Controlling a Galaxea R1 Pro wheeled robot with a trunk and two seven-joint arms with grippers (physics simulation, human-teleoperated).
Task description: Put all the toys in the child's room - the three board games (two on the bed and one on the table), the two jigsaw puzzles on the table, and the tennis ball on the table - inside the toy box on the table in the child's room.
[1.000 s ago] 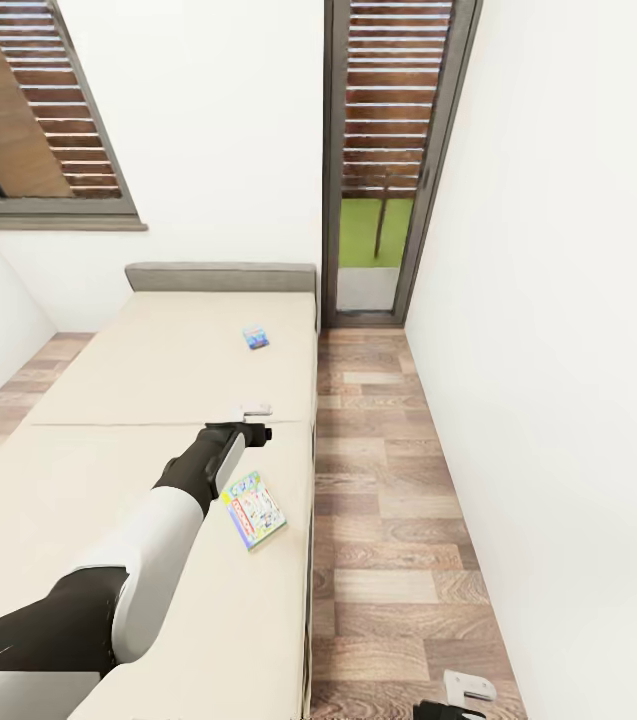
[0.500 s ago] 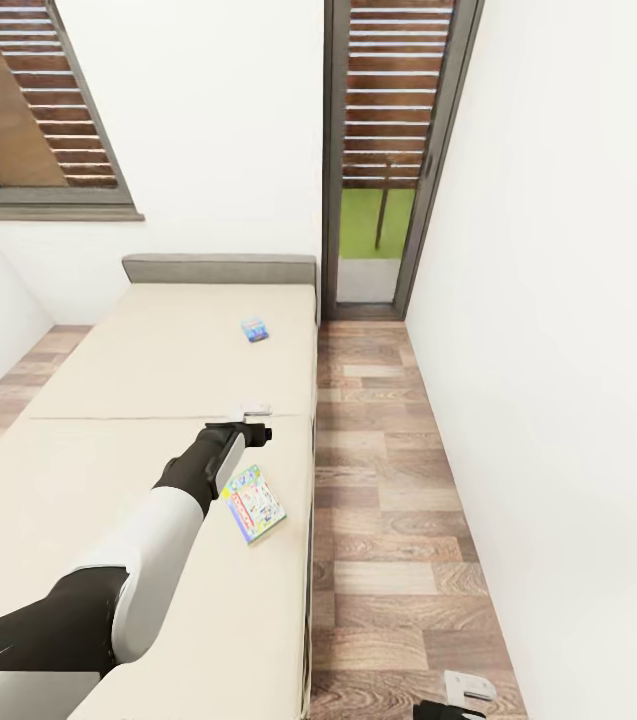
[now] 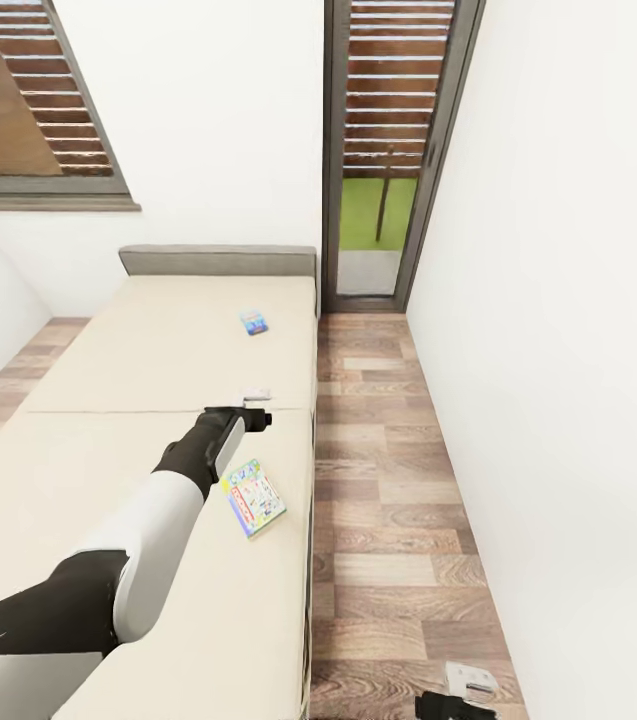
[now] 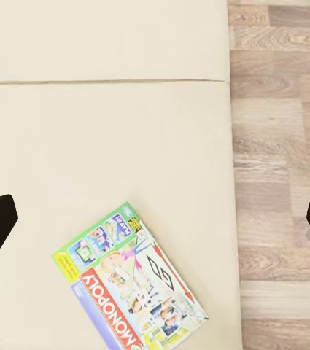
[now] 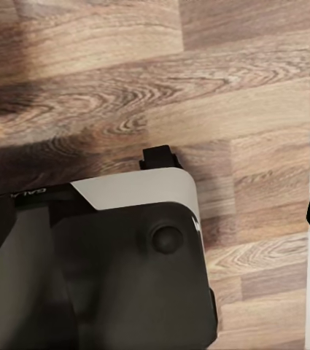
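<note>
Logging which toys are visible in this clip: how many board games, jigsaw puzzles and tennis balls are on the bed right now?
Board games: 2, a near one and a far one, both lying on the bed
Jigsaw puzzles: 0
Tennis balls: 0
Total: 2

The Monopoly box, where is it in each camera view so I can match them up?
Head view: Monopoly box lies flat on the bed, near its right edge, just below the left gripper in the picture.
Left wrist view: same box low in the picture, on the cream bed top.
Right wrist view: not in it.
Shared landmark: the bed's edge against the plank floor.
</note>
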